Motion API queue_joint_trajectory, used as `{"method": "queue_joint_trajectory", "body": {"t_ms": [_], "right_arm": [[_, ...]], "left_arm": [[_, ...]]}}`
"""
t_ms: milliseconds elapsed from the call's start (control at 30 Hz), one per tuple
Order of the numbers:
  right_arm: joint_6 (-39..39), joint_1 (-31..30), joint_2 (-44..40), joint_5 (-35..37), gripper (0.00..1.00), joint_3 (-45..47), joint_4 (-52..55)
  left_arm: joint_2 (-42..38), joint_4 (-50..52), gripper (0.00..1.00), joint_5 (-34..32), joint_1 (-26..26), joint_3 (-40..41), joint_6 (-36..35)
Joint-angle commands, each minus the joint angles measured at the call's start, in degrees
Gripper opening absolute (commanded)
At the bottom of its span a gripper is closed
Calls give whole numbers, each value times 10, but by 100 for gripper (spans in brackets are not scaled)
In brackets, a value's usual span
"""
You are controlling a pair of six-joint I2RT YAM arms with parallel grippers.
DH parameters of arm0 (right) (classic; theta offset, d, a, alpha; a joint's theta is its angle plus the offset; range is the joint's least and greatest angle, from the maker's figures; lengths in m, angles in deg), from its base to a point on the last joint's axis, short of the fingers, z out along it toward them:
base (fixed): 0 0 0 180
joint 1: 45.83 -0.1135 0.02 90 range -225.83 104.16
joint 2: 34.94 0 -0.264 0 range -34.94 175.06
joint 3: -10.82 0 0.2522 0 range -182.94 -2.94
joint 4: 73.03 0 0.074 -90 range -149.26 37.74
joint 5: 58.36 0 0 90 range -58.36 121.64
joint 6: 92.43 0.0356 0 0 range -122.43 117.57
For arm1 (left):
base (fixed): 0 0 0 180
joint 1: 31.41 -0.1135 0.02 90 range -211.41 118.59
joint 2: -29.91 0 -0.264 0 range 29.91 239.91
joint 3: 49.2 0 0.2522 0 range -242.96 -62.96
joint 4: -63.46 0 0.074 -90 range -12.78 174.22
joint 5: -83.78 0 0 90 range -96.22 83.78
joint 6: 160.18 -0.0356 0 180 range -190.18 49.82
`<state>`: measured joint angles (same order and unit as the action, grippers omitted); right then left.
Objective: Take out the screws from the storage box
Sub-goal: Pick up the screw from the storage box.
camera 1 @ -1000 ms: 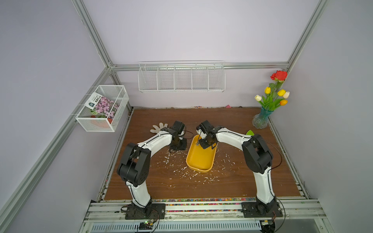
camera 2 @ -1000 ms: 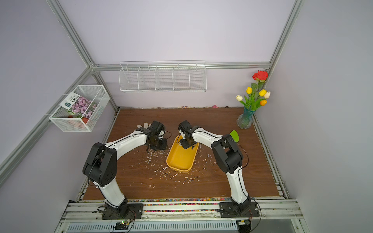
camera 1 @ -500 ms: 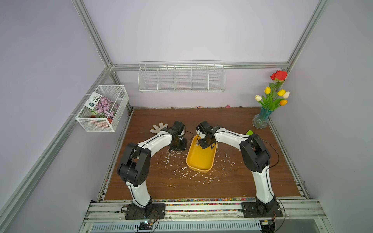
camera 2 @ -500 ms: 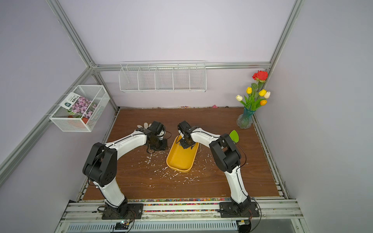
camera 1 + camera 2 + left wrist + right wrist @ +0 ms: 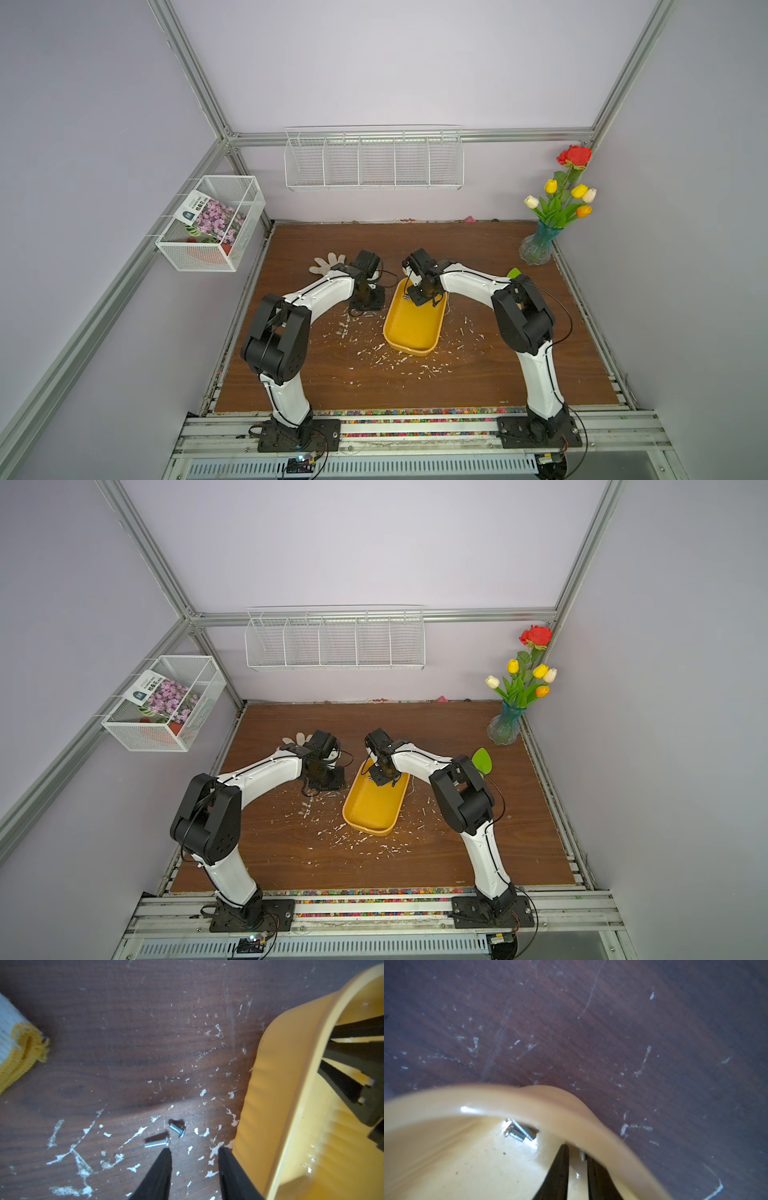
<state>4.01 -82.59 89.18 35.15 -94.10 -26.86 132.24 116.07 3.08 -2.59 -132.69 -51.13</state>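
Lying flat, two screws (image 5: 157, 1143) aim heads at storage box (image 5: 280, 1084).

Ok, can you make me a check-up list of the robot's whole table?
Surface: brown wooden table, scratched.
Job's things: yellow box on the table; screws in its corner; two screws outside beside it.
Clutter: white flecks around the box; white glove; green leaf.
Pincers: left pincer open, empty, by the outside screws; right pincer inside the box, narrow gap around one screw, grip unclear.
Cables: black wires loop along the arms.
Surroundings: long wall basket; small basket holding a flower packet; vase of flowers.
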Motion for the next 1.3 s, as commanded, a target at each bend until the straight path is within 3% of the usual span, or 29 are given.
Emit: {"method": "queue_joint_trajectory", "body": {"t_ms": [0,200,367,1033,1267], "right_arm": [[4,-3,45,23,19,24,31],[11,-3,56,34,17,21,46],[8,-3,62,26,0,15,49],[27,-4,-84,5,0,24,53],[45,-4,-171,17,0,63,77]], "left_arm": [[1,-6,42,4,-2,8,-5],[2,-7,42,6,-2,8,-5],[1,-6,42,4,-2,7,-5],[-10,-2,41,-5,-1,1,2],[-21,40,42,-52,-8,-34,-24]]}}
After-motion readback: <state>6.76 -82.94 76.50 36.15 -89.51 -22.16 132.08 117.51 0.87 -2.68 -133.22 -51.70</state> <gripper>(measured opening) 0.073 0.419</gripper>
